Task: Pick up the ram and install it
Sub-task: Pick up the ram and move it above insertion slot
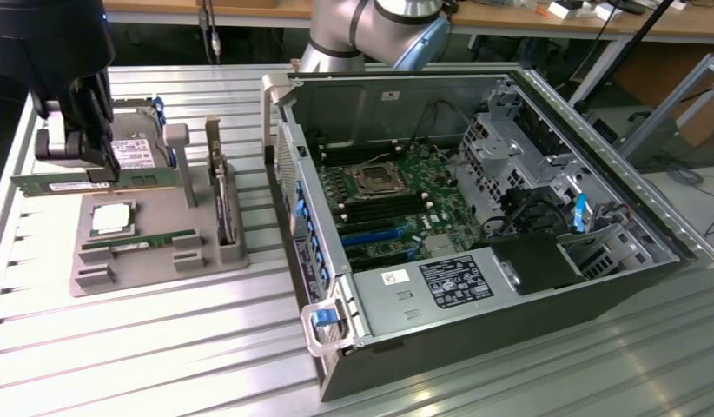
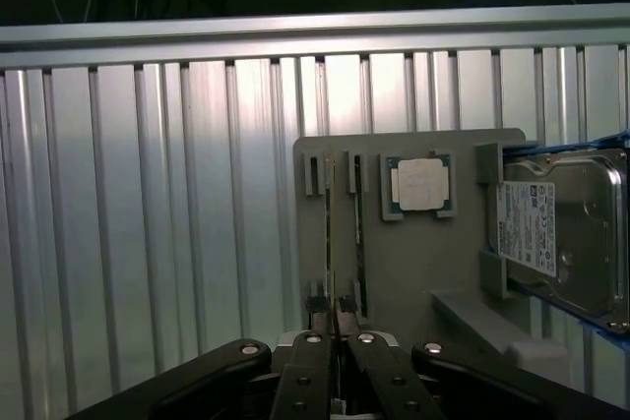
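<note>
Ram [image 1: 38, 185] sits clamped in my gripper [image 1: 99, 172] — long axis aimed toward the open case [image 1: 369, 300] (overhanging the tray's [image 1: 160, 269] outer edge).

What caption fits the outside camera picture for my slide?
The end effector holds the ram pinched over the gray tray, beside the open computer case.
</note>
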Robot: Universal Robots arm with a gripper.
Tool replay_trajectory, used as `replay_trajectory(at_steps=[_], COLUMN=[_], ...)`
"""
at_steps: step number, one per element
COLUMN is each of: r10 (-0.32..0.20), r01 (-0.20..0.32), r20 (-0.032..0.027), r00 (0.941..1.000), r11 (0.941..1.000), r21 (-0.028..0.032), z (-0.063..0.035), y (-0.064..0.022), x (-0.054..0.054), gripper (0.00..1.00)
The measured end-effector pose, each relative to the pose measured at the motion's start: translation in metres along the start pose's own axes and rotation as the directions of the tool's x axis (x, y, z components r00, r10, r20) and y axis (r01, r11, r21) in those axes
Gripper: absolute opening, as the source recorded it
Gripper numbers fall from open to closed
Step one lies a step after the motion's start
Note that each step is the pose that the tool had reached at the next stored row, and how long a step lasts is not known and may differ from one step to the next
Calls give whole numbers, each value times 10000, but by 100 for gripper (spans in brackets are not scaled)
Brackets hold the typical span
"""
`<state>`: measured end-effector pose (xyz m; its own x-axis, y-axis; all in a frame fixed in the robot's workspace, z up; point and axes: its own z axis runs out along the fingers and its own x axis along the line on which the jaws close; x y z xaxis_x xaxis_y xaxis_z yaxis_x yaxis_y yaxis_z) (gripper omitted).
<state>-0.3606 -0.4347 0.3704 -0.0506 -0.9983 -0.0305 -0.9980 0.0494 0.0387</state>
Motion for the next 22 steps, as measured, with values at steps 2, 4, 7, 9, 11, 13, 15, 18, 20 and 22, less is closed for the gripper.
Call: replay_trajectory(at_steps=[2, 4, 7, 9, 11, 13, 15, 18, 20, 22], r10=[0, -1, -1, -1, -2, -2, -2, -2, -2, -2], r01=[0, 1, 1, 1, 2, 2, 2, 2, 2, 2], r20=[0, 1, 0, 0, 0, 0, 1, 0, 0, 0], r00=[10000, 10000, 10000, 10000, 10000, 10000, 10000, 10000, 10000, 10000], r11=[10000, 10000, 10000, 10000, 10000, 10000, 10000, 10000, 10000, 10000], r21=[-1, 1, 0, 0, 0, 0, 1, 0, 0, 0], z=[-27, -64, -95, -121, -148, -175, -191, -216, -240, -260], y=[1, 2, 4, 5, 6, 7, 8, 8, 9, 10], x=[-1, -2, -3, -4, -4, -5, -6, -6, -7, -8], gripper=[13, 13, 13, 13, 13, 13, 13, 13, 13, 13])
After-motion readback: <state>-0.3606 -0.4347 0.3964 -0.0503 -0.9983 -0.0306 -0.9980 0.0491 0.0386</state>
